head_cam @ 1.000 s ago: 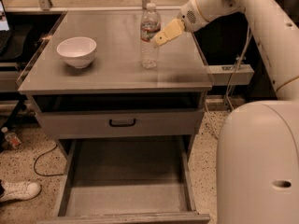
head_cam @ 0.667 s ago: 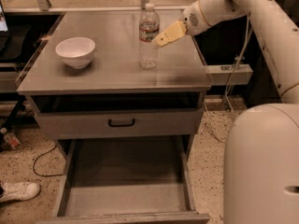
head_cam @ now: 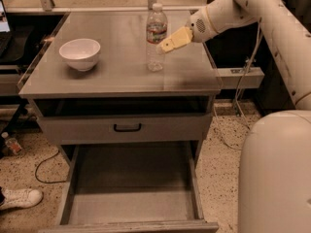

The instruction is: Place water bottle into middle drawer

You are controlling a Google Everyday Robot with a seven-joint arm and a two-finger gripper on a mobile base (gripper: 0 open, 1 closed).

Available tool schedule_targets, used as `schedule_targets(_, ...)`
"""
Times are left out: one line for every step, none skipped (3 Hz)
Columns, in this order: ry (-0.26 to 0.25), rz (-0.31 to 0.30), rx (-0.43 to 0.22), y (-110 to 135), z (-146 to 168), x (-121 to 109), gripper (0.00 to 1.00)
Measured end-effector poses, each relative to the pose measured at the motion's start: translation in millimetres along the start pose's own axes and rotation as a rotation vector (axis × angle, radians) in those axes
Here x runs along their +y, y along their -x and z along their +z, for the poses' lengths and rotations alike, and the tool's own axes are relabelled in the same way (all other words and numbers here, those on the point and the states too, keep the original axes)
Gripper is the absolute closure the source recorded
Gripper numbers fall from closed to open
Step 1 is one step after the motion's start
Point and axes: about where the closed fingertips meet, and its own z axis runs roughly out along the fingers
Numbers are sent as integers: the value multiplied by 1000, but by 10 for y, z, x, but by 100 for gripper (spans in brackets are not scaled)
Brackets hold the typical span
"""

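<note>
The water bottle (head_cam: 156,35), clear with a white cap and a red-and-white label band, stands upright on the grey cabinet top (head_cam: 116,74), right of centre. My gripper (head_cam: 170,40) reaches in from the upper right and sits at the bottle's right side at label height, touching or almost touching it. The middle drawer (head_cam: 133,205) is pulled out at the bottom of the view, with a bare flat grey floor and low side walls.
A white bowl (head_cam: 80,54) sits on the left of the cabinet top. A shut drawer front with a black handle (head_cam: 127,127) lies above the open drawer. My white arm and base (head_cam: 274,169) fill the right side. A cable and a white shoe (head_cam: 17,198) lie on the floor at left.
My gripper has dipped slightly and stays beside the bottle. My arm's bulk at the right has shifted a little. The bottle, bowl and drawer have not moved.
</note>
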Motion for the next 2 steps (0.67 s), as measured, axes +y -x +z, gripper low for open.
schedule_targets(23, -38, -7, 155, 118, 69, 0)
schedule_targets(23, -41, -10, 177, 120, 74, 0)
